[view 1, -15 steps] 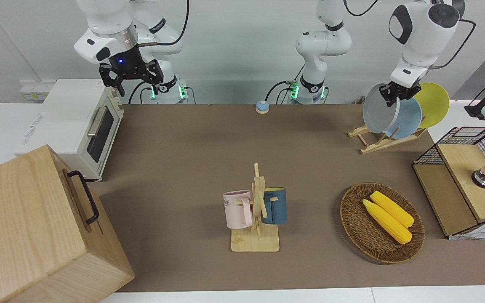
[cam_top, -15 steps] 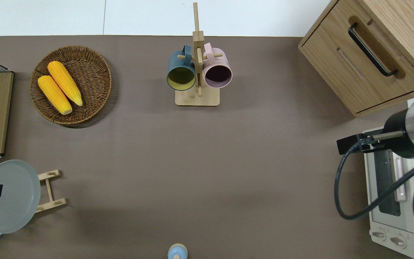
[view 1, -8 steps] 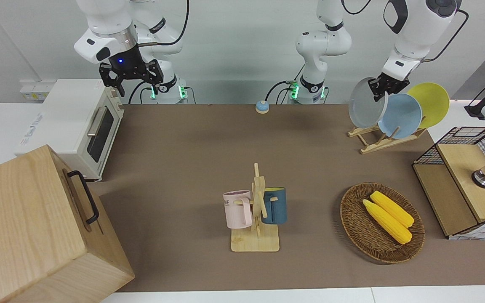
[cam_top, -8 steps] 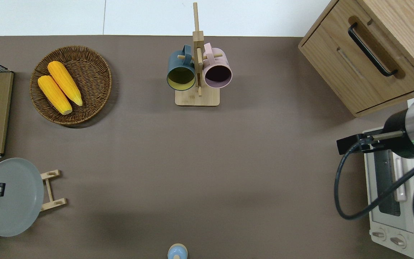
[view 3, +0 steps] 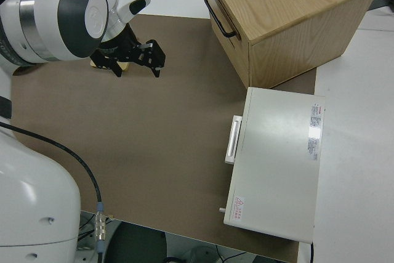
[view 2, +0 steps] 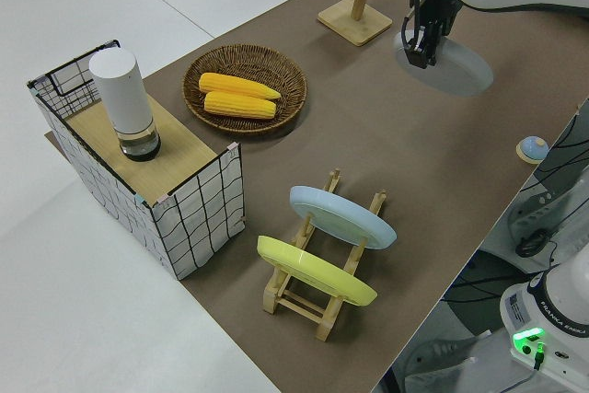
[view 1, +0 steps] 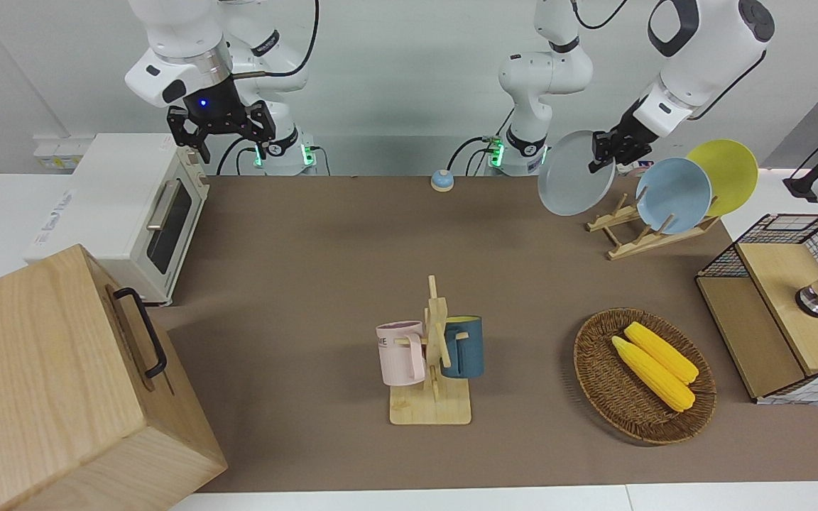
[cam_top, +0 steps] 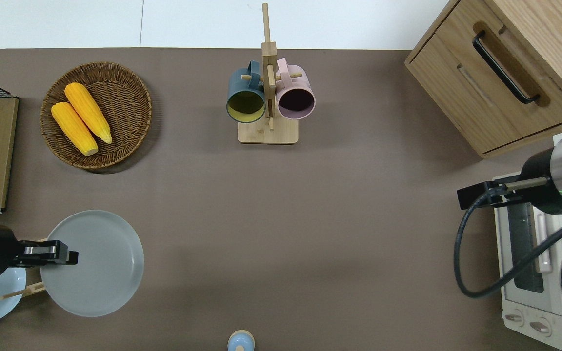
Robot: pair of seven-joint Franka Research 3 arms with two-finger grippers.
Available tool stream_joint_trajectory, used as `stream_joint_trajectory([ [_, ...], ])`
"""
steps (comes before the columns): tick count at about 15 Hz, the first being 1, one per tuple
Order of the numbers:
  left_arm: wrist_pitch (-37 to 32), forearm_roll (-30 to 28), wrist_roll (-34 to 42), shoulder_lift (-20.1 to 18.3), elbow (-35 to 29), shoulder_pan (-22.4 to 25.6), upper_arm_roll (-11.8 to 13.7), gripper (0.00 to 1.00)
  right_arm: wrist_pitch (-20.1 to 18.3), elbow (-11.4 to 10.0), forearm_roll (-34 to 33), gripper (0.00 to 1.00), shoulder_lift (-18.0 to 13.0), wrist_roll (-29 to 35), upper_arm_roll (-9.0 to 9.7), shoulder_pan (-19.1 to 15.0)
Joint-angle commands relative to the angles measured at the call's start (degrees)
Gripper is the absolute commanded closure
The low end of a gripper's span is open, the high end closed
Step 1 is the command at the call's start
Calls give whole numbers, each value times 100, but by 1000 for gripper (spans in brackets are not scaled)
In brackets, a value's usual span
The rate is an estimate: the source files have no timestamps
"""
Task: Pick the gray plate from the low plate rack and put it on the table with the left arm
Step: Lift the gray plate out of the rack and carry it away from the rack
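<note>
My left gripper (view 1: 603,153) is shut on the rim of the gray plate (view 1: 574,175) and holds it tilted in the air. In the overhead view the left gripper (cam_top: 68,255) and the gray plate's near edge are still over the end of the low plate rack (view 1: 637,234) toward the table's middle. The rack still holds a sky-blue plate (view 1: 673,195) and a yellow plate (view 1: 725,174). The left side view shows the gripper (view 2: 419,54), the plate (view 2: 453,71) and the rack (view 2: 317,299). My right gripper (view 1: 219,131) is parked and open.
A mug stand (view 1: 432,355) with two mugs stands mid-table. A wicker basket (view 1: 597,383) holds two corn cobs. A wire-sided box (view 1: 778,305) is at the left arm's end. A toaster oven (view 1: 132,213), a wooden cabinet (view 1: 61,383) and a small blue bell (view 1: 442,180) are also there.
My left gripper has lifted the gray plate out of the rack and carried it toward the table's middle, turning it flatter. The right arm has not moved.
</note>
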Motion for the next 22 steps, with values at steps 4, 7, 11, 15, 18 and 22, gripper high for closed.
stream_joint_trajectory([
  [4,410,-775,662,76,-575,-111,12,1000,-83,35,59,13,-14,1,33,-56],
  [7,699,-837,1093,76,-900,-102,12,1000,-83,35,59,11,-14,1,33,-56],
  [11,1253,-1065,1568,76,-1445,-75,21,1000,-83,35,59,13,-14,1,33,-56],
  [15,1938,-1110,1832,147,-1928,-172,12,1000,-83,35,59,13,-14,1,33,-56],
  [18,2150,-1110,2131,164,-2140,-181,12,1000,-83,35,59,11,-14,1,33,-56],
  [22,2536,-1110,2526,234,-2491,-181,12,1000,-83,35,59,11,-14,1,33,-56],
])
